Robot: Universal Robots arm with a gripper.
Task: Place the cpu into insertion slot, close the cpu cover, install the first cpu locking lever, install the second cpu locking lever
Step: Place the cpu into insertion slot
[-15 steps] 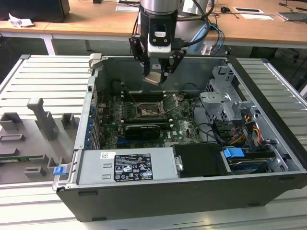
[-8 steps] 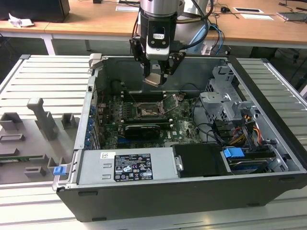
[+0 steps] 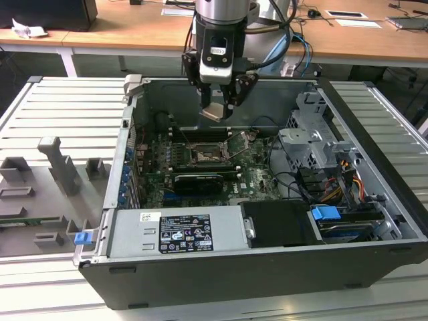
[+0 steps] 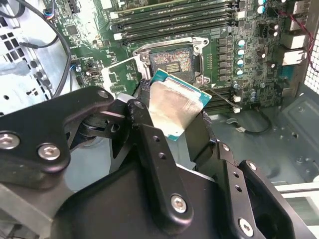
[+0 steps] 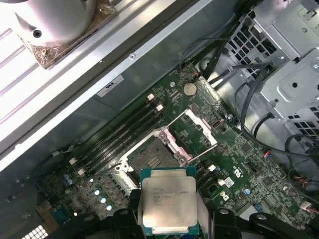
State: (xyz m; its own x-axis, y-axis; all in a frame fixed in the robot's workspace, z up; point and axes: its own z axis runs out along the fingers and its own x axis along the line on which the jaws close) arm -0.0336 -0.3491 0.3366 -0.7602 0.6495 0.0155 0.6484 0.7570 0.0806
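The gripper clamps the cpu by two edges, held clear of the open insertion slot beyond; if it lands skewed or off-centre, it could sit crooked and damage the slot

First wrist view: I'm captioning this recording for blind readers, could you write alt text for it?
The gripper holds the cpu, silvery top toward the camera, above a green motherboard in an open computer case. On the board close by, the insertion slot sits empty, its cpu cover swung open.
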